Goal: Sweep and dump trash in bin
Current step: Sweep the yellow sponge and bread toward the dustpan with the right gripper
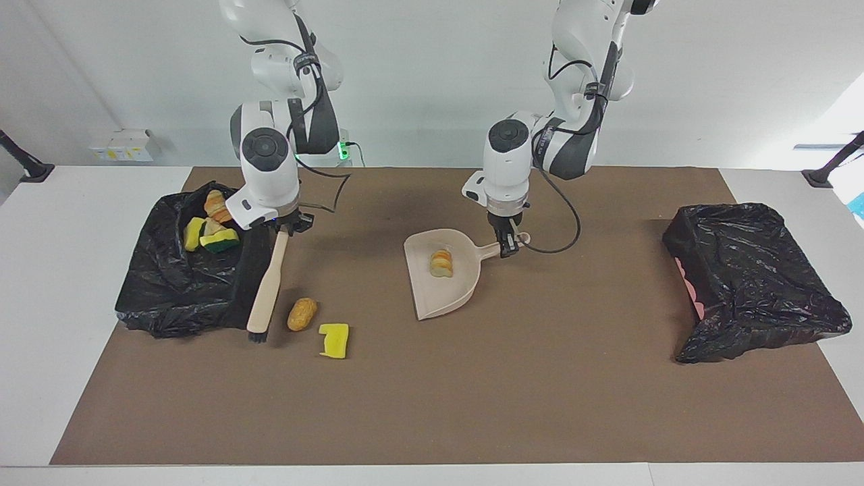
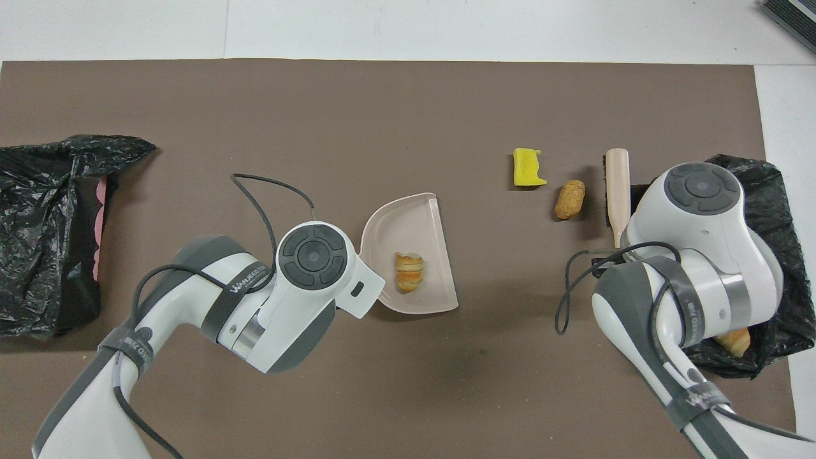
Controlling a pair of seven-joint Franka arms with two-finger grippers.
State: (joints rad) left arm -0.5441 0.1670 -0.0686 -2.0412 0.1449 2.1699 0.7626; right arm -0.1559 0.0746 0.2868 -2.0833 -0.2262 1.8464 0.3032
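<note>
Right hand [image 1: 282, 229] clamped on brush [image 1: 264, 290] beside bread lump [image 1: 302, 314]; left hand [image 1: 507, 245] gripping dustpan [image 1: 466, 287] handle.

My trash: 4 pcs in bin [image 1: 169, 283] at right arm's end, sponges [image 1: 219, 240] + bread [image 1: 219, 204]. 1 bread roll [image 1: 441, 262] in pan [image 1: 451, 297]. Tan lump [image 1: 302, 314] & yellow sponge [image 1: 334, 339] loose on mat, side by side near bin.

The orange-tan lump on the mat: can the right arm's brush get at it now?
Probably yes. The brush, gripped by the right pincer, hangs beside the orange-tan lump with only bare mat between.
</note>
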